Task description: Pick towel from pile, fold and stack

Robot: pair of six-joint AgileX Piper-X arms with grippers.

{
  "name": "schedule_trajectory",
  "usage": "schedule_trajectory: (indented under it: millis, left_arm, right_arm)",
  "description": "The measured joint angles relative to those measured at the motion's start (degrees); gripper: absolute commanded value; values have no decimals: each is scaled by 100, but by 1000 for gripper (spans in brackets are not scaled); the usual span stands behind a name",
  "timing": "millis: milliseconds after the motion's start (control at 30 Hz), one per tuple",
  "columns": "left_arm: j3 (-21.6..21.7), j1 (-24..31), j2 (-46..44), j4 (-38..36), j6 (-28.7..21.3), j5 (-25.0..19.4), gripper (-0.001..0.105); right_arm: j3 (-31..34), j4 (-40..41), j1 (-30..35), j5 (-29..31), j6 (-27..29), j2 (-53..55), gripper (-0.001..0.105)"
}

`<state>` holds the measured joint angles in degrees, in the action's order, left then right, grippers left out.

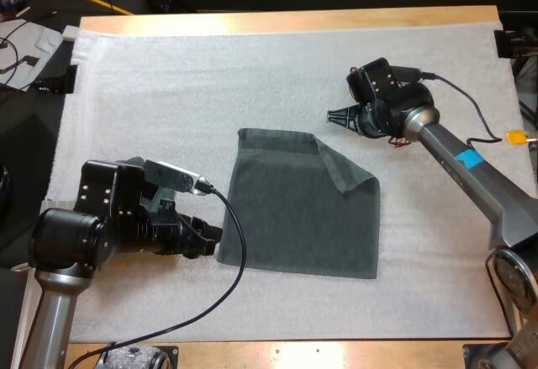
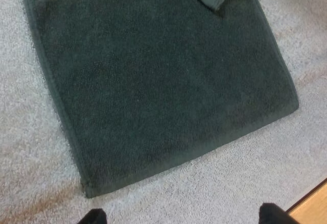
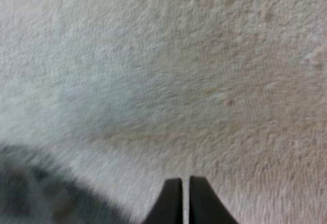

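- Left hand [image 1: 210, 236], fingers spread wide, sits just beside the towel [image 1: 294, 218] at its left edge, likely lined up to pinch that edge.
- Spread flat on the mat [image 1: 168, 83], the towel has one far corner [image 1: 343, 167] flipped over.
- Right hand [image 1: 336, 118], fingers pressed together and empty, hovers just beyond that corner, probably keeping clear.

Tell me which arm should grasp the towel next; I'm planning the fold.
Left, probably. The left end effector is open at the edge of the towel; the right end effector is shut over bare mat.
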<state>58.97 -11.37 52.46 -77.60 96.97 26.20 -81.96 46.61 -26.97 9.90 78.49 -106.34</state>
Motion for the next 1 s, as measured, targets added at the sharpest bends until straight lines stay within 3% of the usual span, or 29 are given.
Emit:
schedule_trajectory:
  millis: [500, 1000]
  left_arm:
    - [0, 0, 0, 0, 0, 0, 58]
    - [0, 0, 0, -20, 0, 0, 58]
  right_arm:
    - [118, 975, -850, -1378, 665, 667, 0]
    - [805, 640, -987, -1464, 762, 354, 0]
